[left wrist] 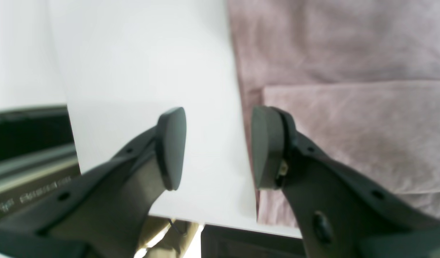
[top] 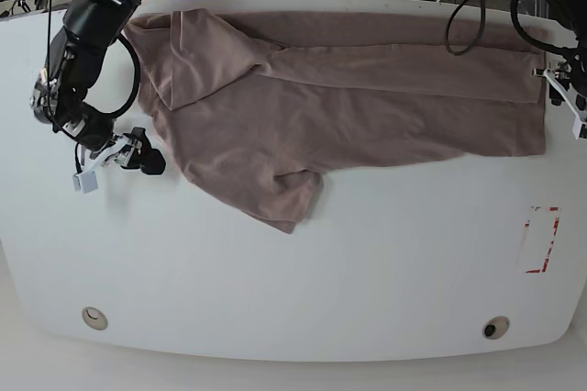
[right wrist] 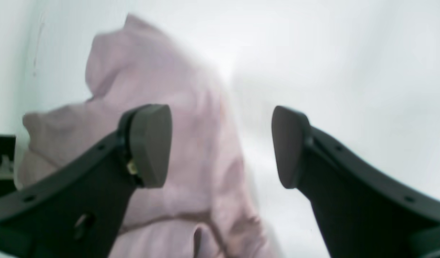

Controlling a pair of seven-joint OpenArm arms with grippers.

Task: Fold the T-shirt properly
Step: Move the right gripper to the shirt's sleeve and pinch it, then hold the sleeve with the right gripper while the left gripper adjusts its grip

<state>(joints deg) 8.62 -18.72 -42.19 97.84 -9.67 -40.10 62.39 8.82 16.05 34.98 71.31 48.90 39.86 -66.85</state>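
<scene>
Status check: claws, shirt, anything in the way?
Left claw open, at shirt edge. Right claw open, empty. Shirt partly folded on table. Nothing blocking.

One T-shirt (top: pixel 339 106), one table (top: pixel 275 290), two end effectors: left (left wrist: pixel 214 147), right (right wrist: pixel 220 145), both spread apart

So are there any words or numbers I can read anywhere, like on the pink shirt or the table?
Nothing can be read.
Dusty mauve-pink cotton T-shirt: plain, no print or label showing.
Dark metal rail beside the white table, left wrist view: pale printed lettering, too blurred to read.
Red rectangular outline mark on the table: a mark only, no letters.
</scene>
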